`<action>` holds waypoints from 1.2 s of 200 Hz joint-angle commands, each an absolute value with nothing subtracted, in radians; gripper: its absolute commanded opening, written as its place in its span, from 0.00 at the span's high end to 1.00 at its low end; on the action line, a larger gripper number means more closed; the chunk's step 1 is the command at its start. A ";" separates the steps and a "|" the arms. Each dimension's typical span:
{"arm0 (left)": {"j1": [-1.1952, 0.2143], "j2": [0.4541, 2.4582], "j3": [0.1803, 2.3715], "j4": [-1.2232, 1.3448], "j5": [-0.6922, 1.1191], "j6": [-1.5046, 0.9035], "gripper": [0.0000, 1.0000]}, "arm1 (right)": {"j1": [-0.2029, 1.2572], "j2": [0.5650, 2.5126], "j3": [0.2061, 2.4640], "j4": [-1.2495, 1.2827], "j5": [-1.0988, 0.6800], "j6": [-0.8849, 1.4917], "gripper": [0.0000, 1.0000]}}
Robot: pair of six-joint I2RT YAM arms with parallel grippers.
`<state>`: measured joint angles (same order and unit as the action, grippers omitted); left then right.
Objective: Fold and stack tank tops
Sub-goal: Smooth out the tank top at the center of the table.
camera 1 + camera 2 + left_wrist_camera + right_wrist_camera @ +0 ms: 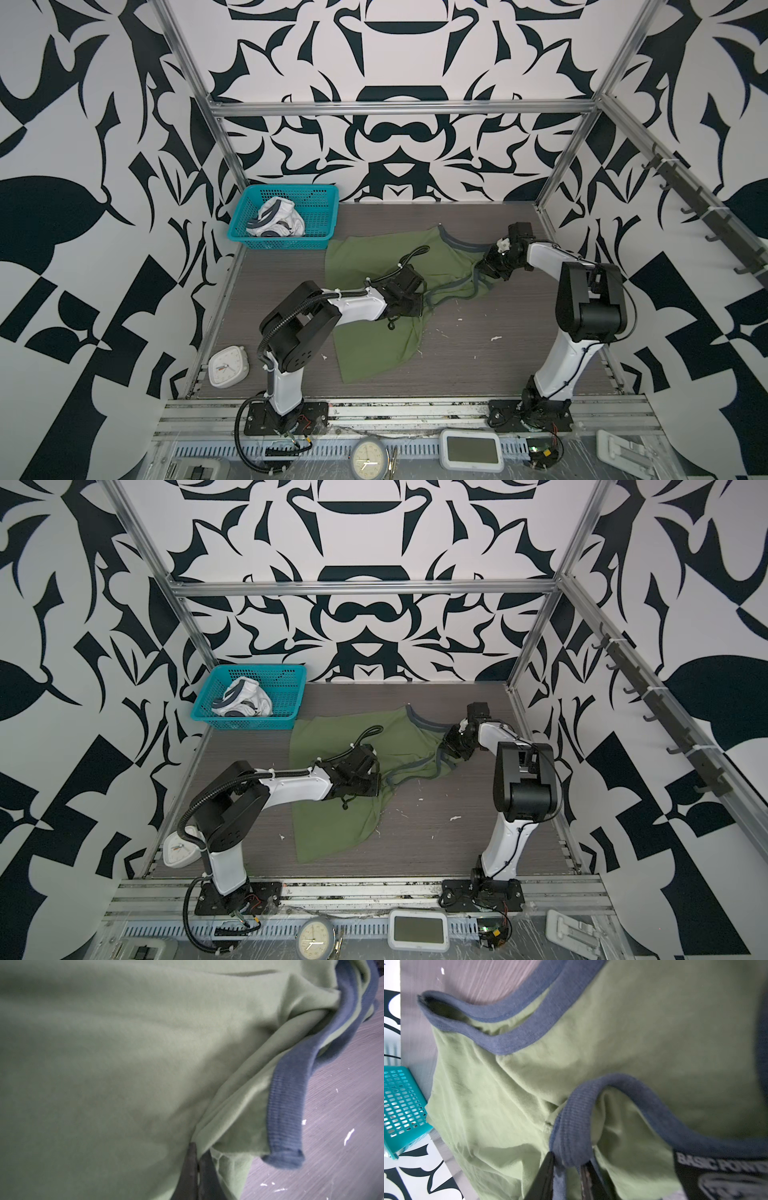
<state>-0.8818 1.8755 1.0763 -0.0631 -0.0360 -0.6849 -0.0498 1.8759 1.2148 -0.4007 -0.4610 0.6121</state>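
Pinching olive cloth between closed jaws, the left gripper (198, 1153) holds a fold of the olive green tank top (374, 349) near the middle of the table (478, 365), just beside a loose end of grey-blue trim (284, 1105). The right gripper (569, 1160) has its jaws part open around a ribbed shoulder strap (571, 1118) of the same shirt, and the strap fills the gap between them.

In both top views the right gripper sits farther back and toward the robot's right. The left gripper is closer to the front and nearer the centre, with a slack line of trim running between the two. The bulk of the shirt lies away from that line. One lobe reaches toward the far left, next to the teal mesh basket (286, 245), and another trails toward the front edge. The garment is therefore bent around the left gripper rather than lying along one axis. The strap end is nearest the right arm, the trailing lobe nearest the left.

The next move probably turns on drawing the two points apart across the table so the body straightens behind them. The white tank top (276, 220) lies crumpled inside the basket.
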 commanded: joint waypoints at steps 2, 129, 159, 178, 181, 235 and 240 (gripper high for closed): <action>-0.881 1.894 1.068 -0.051 -0.028 -0.697 1.00 | -0.036 1.859 1.259 -0.384 -0.481 0.628 0.75; -0.882 1.903 1.064 -0.040 -0.022 -0.703 1.00 | -0.008 1.812 1.293 -0.468 -0.372 0.572 1.00; -0.882 1.896 1.058 -0.042 -0.026 -0.703 1.00 | -0.005 1.719 1.275 -0.568 -0.245 0.509 1.00; -0.882 1.890 1.052 -0.047 -0.040 -0.700 1.00 | -0.005 1.637 1.230 -0.645 -0.133 0.467 1.00; -0.882 1.890 1.052 -0.047 -0.043 -0.700 1.00 | -0.005 1.624 1.223 -0.659 -0.112 0.462 1.00; -0.875 1.892 1.075 -0.132 -0.174 -0.731 1.00 | 0.001 1.460 1.022 -0.822 0.156 0.482 1.00; -0.871 1.895 1.085 -0.151 -0.191 -0.734 1.00 | 0.006 1.459 1.009 -0.832 0.167 0.488 1.00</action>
<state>-0.8818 1.8847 1.0706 -0.0540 -0.0814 -0.7006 -0.0082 1.4841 1.0855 -0.7162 0.0093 0.4828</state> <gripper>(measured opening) 0.052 0.043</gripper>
